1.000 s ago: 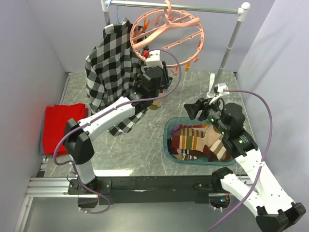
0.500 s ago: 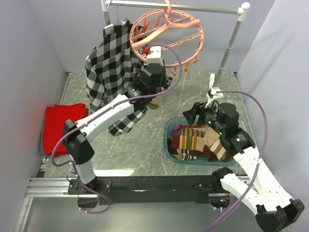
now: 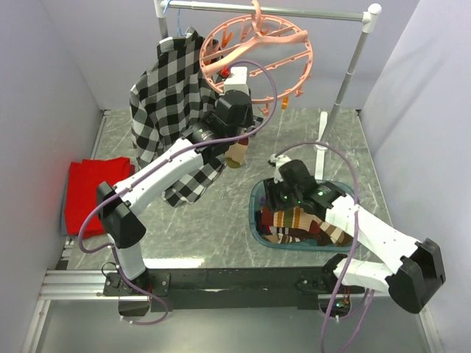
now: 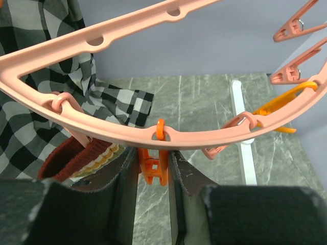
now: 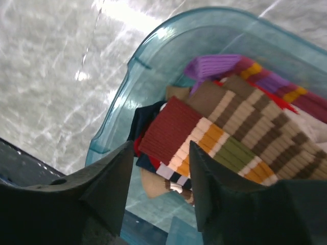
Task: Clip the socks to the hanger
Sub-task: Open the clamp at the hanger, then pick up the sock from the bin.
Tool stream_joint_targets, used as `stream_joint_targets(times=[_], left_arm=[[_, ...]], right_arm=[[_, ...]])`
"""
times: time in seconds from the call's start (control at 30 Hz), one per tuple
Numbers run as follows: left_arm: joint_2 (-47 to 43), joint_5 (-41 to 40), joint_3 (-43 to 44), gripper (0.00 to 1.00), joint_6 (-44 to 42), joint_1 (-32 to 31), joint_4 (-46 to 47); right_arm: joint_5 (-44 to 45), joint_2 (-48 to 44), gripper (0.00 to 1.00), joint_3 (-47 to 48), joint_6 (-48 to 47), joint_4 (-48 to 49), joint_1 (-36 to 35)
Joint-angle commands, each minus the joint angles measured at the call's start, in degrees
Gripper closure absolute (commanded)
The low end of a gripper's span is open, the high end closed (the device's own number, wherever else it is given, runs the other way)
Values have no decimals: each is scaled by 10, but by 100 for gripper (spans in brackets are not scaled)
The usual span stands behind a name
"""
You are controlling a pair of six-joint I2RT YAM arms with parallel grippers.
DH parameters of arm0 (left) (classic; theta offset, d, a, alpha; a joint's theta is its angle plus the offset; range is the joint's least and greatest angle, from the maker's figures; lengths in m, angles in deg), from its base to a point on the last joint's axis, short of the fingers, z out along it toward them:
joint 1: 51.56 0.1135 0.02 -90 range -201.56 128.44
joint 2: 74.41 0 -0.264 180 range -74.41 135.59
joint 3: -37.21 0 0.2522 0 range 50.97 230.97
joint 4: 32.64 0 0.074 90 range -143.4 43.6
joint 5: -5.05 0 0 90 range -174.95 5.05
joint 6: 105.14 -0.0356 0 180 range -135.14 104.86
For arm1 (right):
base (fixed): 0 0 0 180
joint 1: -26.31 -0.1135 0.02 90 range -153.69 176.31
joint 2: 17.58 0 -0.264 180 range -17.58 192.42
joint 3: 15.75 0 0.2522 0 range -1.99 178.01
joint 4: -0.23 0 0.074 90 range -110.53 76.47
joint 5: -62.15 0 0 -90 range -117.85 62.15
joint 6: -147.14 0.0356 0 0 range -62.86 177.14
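left pincer (image 4: 153,162), upper centre of top view: nearly closed, fingers pressed on either side of an orange clip (image 4: 153,172) hanging from the hanger (image 4: 107,132) ring. brown-cuffed sock (image 4: 76,158) sits just left of its left finger; can't tell if it's clipped.

right pincer (image 5: 162,150), right of centre: jaws apart, empty, over the teal bin (image 5: 148,46) holding the socks (image 3: 294,220). maroon-cuffed striped sock (image 5: 176,127) lies right below the gap, long axis running toward lower right. Right arm is nearer, so it should take the pick.
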Motion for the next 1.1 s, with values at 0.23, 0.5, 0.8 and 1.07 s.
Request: stream_joint_targets(times=[0.23, 0.5, 0.8, 1.07], left_arm=[[-2, 23, 36, 98, 15, 4, -16], [2, 30, 39, 98, 19, 4, -24], [2, 28, 47, 99, 16, 5, -29], [-2, 25, 40, 99, 14, 5, -26]], right_arm=[[34, 97, 52, 11, -25, 27, -64], [72, 151, 53, -5, -4, 53, -65], [85, 187, 57, -10, 26, 55, -65], [101, 208, 82, -7, 46, 42, -65]])
